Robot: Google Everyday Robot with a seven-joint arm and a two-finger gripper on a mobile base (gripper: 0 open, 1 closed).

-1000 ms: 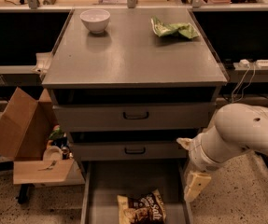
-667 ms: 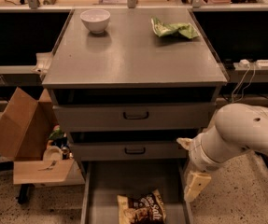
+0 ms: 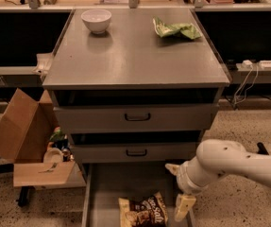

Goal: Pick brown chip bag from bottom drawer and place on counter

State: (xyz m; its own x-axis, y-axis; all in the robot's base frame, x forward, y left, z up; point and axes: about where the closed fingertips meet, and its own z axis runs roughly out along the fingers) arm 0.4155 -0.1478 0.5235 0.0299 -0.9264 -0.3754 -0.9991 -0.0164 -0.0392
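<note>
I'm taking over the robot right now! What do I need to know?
The glossy brown chip bag lies in the pulled-out grey metal bottom drawer.
The gripper is open and empty, right of the bag, not touching it.
The flat grey steel counter holds a white bowl and a light-green bag.
Done: drawer open. Left: grasp, lift, place on counter.

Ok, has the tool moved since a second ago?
Yes. The tool, open, has dropped lower and leftward beside the open drawer's right edge, closer to the brown chip bag in the bottom drawer.
</note>
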